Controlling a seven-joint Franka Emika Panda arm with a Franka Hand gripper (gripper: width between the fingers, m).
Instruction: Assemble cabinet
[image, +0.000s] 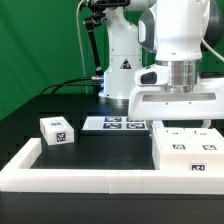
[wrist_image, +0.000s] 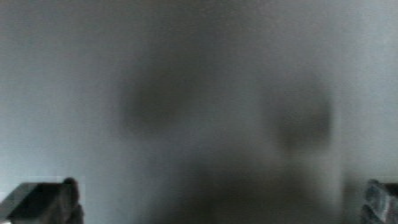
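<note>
My gripper (image: 175, 116) hangs just behind the cabinet (image: 186, 152), the large white boxy body sitting on the black table (image: 100, 150) at the exterior view's right, inside the corner of the white border rail (image: 90, 177). My jaws stand wide apart. In the wrist view my dark fingertips (wrist_image: 43, 201) show only at the two far edges, and a pale, badly blurred surface fills everything between them (very close to the lens, too soft for me to make out any tag or edge). From the exterior view my palm sits behind the cabinet's rear edge, with my fingers reaching down behind it. I cannot tell whether my fingers touch the body or merely hang behind it, so I claim no grip.

The cabinet's top shows several black-and-white square tags. A loose white block (image: 57, 130) with its own tag lies well apart, toward the exterior view's left. The marker board (image: 113, 123) lies flat between that block and the cabinet, near the arm's base.
</note>
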